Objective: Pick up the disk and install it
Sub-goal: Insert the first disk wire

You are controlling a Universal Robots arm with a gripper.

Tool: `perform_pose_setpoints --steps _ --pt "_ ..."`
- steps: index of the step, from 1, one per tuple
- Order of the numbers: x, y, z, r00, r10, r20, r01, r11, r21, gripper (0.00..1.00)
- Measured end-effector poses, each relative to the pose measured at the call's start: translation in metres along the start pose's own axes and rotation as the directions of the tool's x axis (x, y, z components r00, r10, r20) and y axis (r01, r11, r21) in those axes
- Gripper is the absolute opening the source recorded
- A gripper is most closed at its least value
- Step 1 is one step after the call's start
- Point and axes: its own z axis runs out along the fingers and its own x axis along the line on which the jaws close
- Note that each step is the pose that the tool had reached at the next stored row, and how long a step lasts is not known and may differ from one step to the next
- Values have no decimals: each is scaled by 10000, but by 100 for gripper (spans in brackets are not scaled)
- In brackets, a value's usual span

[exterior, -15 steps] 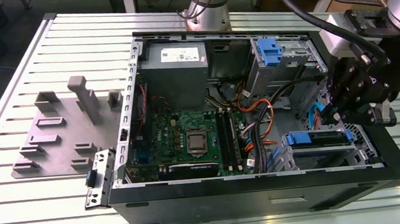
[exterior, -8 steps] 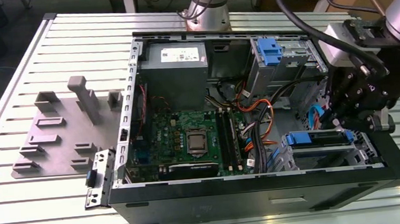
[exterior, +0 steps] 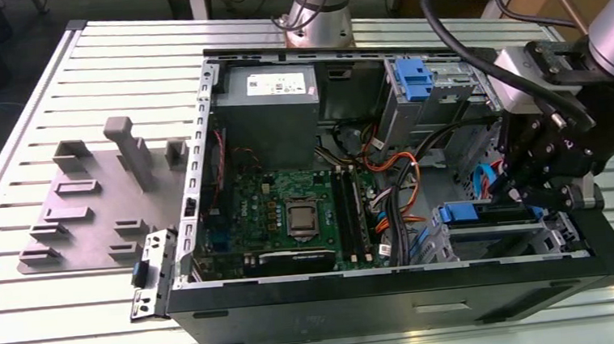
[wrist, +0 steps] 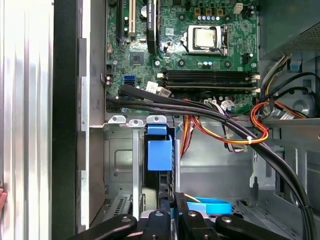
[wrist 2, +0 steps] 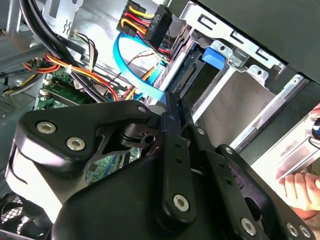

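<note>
1. My gripper (wrist: 173,201) is down inside the computer case (exterior: 403,303). Its fingers (wrist: 182,210) are drawn together, with nothing visibly between them.
2. The disk (wrist: 160,152) sits directly ahead of my fingertips in the drive cage (wrist: 120,155), blue end piece toward me (whether I touch it, I cannot tell).
3. I judge this the seating stage. Any push should run straight along the cage's slot and squarely on the end piece, never off to one side.
4. The blue flat cable (wrist: 212,205) lies just beside my fingers, and the black cable bundle (wrist: 200,112) crosses beyond the disk. Either could snag.
</note>
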Motion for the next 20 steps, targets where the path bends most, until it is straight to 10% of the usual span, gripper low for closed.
perform_pose_setpoints --steps 20 --pt "16 -2 49 10000 -2 -3 2 10000 0 16"
